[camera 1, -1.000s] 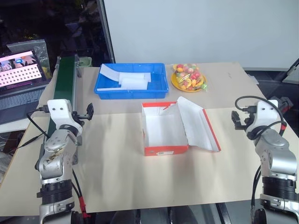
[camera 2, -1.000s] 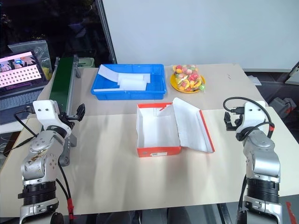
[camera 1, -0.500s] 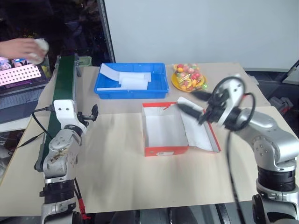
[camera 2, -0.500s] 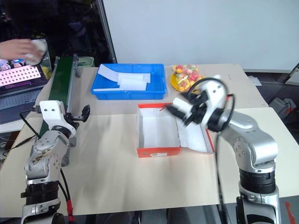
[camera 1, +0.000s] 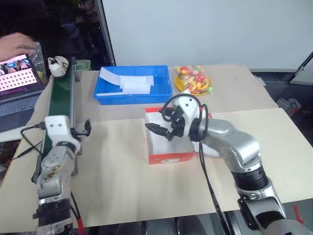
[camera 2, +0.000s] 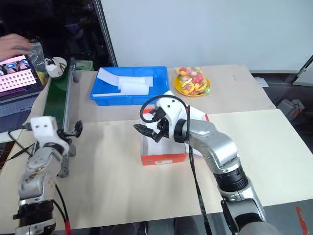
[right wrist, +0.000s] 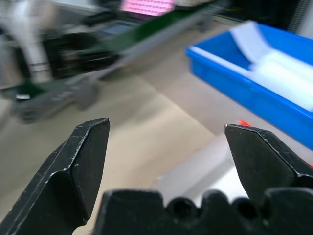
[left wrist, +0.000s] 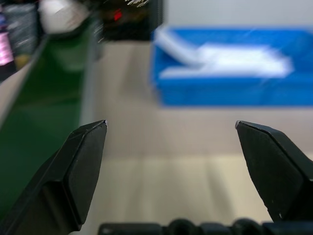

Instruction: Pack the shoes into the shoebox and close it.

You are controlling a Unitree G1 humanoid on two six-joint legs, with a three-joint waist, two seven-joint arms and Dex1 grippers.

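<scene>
Red-orange shoebox (camera 1: 168, 142) sits open and empty mid-desk (camera 1: 274, 142). 1 white shoe (camera 1: 57, 64) rests on the green conveyor (camera 1: 61, 98) (second not seen). Right claw (camera 2: 146, 131) hangs spread above the box; left claw (camera 1: 84, 129) spread, empty. Packing and closing remain.

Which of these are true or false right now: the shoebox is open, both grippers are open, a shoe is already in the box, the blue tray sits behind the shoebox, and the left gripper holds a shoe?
1. The shoebox is open. True.
2. The left gripper and the right gripper are both open. True.
3. A shoe is already in the box. False: the white inside that shows is bare.
4. The blue tray sits behind the shoebox. True.
5. The left gripper holds a shoe. False: nothing is between its fingers.
</scene>
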